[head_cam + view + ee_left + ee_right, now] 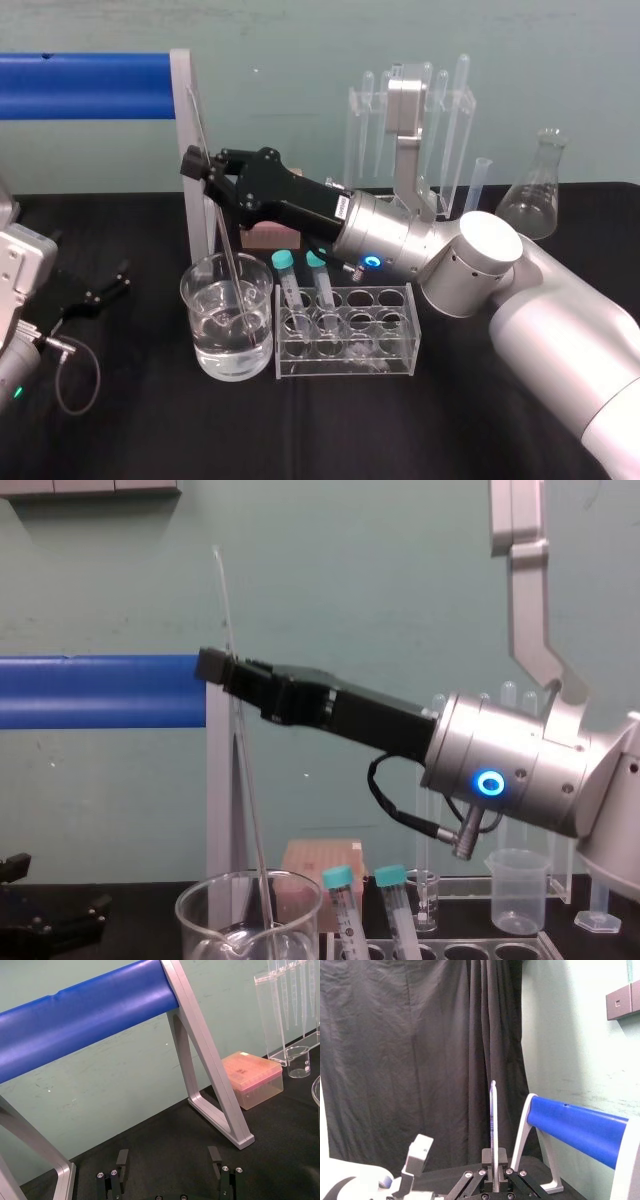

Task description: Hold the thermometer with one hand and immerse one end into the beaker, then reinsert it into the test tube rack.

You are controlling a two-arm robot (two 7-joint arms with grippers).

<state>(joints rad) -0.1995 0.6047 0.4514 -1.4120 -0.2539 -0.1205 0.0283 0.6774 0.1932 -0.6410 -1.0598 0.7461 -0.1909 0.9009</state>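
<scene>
Over the beaker: our right gripper (pixel 205 172) hangs above the beaker (pixel 197 318), reaching in from the right across the rack (pixel 400 345).
Grip: fingers pinched tight on the thermometer (pixel 228 248), up in its top part, so most of the length hangs free below for dipping.
Thermometer: nearly upright with a slight lean, lower end down inside the beaker and in the water.
Step, our guess: the dip is still under way, with the thermometer going down, and the trip to the rack comes after.
Rack: just beside the beaker, with teal-capped tubes (pixel 292 290) at the beaker end and the other holes free, so it's a short hop.
Left gripper (pixel 90 297): parked on the table at the left, fingers spread, holding nothing.
Hard to tell: whether the tip touches the glass bottom, because the rod nearly vanishes in the water. Chest view cuts off the beaker's base and most of the rack.
</scene>
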